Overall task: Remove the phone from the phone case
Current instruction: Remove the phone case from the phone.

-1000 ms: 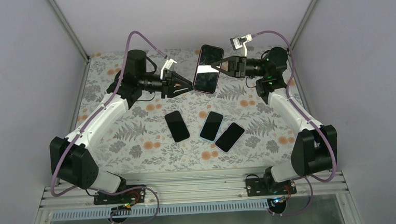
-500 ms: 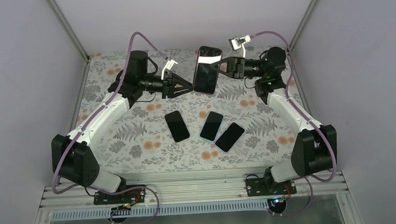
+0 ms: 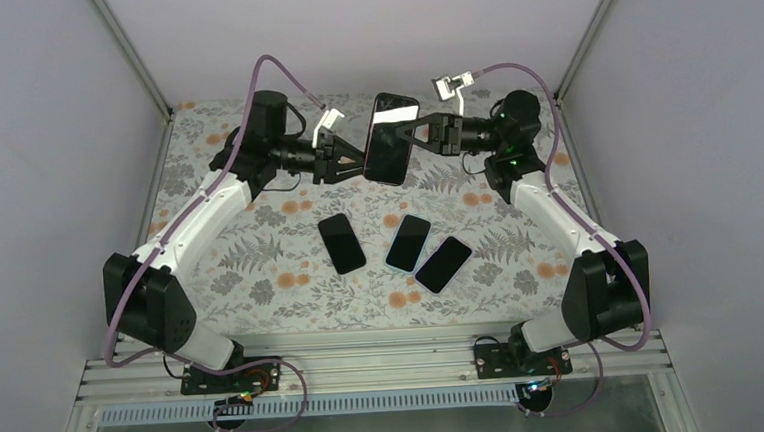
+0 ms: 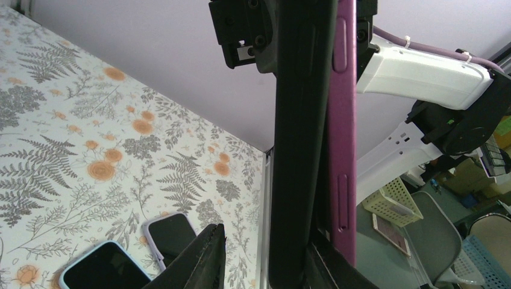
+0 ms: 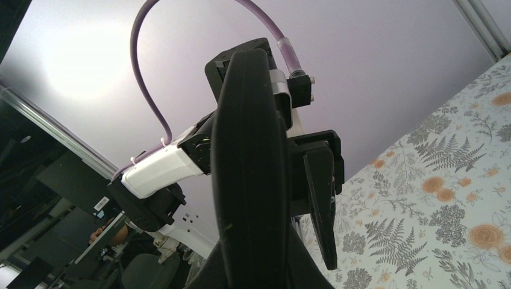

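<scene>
Phone (image 3: 391, 138) is up in the air over the far half of the table (image 3: 260, 253), between the two arms, its screen catching glare. Right gripper (image 3: 413, 134) is pinched tight on the phone's right edge. Left gripper (image 3: 358, 161) is at the opposite edge, jaws narrowly apart. In the left wrist view one of its fingers (image 4: 205, 259) stands clear of the case's back; the other sits low by the phone's purple edge, contact unclear.

Case (image 4: 341, 120) is black and still on, both ends cut off by the frame. In the right wrist view the case is edge-on and black, hiding that gripper's own fingertips.

Three more phones (image 3: 408, 242) lie flat near the table's middle. Sticker (image 5: 100, 204) in the background, print too blurred to read.
</scene>
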`<state>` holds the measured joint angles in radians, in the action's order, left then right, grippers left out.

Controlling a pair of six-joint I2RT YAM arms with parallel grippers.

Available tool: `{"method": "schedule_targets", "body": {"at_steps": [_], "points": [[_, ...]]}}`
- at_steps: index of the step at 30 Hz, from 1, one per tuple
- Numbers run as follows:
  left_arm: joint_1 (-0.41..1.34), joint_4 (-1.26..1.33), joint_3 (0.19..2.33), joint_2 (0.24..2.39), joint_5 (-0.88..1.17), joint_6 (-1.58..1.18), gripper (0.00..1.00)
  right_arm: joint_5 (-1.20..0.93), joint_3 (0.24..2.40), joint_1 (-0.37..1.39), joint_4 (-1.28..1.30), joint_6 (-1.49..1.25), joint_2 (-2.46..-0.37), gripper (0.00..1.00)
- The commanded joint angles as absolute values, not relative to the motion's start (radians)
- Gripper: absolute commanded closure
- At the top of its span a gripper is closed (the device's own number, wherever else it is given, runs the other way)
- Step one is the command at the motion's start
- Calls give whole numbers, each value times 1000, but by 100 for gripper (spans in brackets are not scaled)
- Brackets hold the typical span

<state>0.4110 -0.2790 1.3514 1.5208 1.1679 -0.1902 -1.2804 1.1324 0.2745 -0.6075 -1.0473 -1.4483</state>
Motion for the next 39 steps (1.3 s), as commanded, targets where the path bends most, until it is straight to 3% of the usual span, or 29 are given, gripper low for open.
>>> {"method": "schedule_targets", "body": {"at_steps": [1,14,33,39], "points": [[402,-223,1420,1566,1049,-165,70,-1484,1158,389,-509,-996,-1397,96],[403,-179,1467,1564,1147,-182,70,-1493,1171,435,-310,-824,-1414,96],[477,-105,1459,1559,1196,-225,66,-1491,1133,507,-301,-805,-1459,96],[469,-63,1427,1545,1221,-268,82,-1493,1154,501,-286,-797,-1466,96]]}}
